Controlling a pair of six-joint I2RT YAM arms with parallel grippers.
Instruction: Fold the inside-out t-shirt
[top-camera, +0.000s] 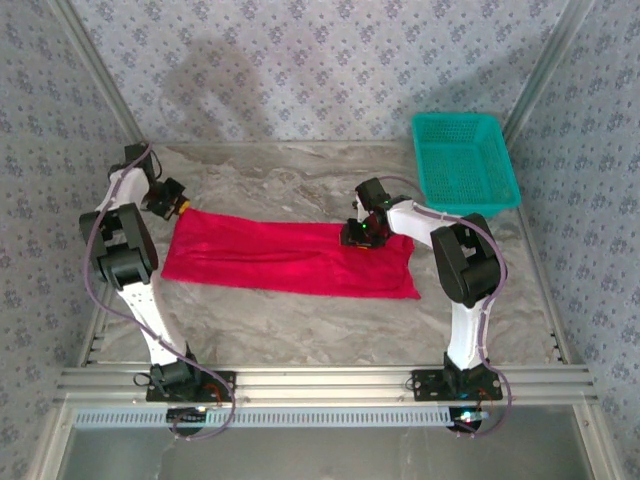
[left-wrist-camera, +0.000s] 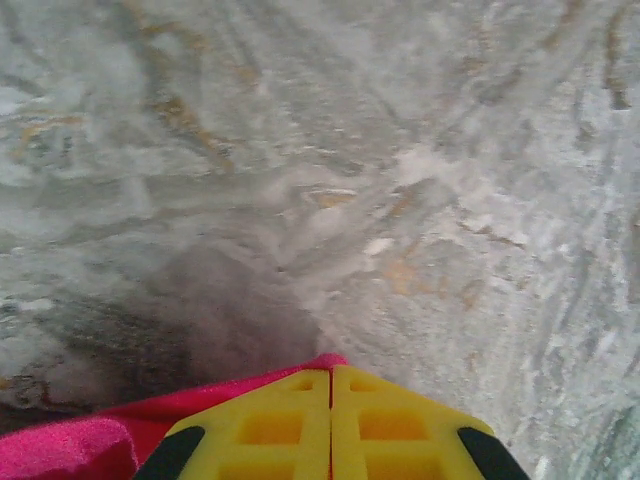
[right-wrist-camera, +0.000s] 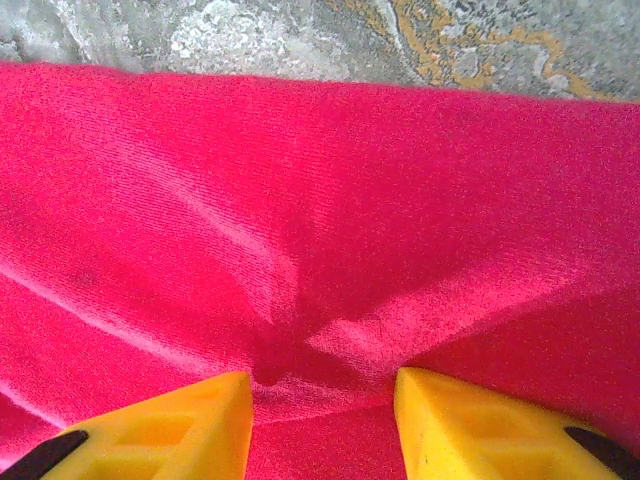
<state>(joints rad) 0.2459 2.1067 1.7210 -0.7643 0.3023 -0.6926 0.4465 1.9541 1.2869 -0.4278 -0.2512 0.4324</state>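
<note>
The inside-out t-shirt (top-camera: 280, 258) is bright red and lies as a long flat strip across the middle of the marble table. My left gripper (top-camera: 182, 207) is at the strip's far left corner. In the left wrist view its yellow fingers (left-wrist-camera: 331, 372) are pressed together with a thin edge of the red cloth (left-wrist-camera: 60, 445) pinched between them. My right gripper (top-camera: 358, 236) is over the strip's right part, near its far edge. Its fingers (right-wrist-camera: 322, 380) stand apart on the red cloth (right-wrist-camera: 320, 180), where creases run in to a point between them.
A teal mesh basket (top-camera: 464, 117) stands at the back right corner, beyond the right arm. Bare marble table (top-camera: 300, 330) lies between the shirt and the aluminium rail (top-camera: 320, 380) at the near edge. Patterned walls close in the back and both sides.
</note>
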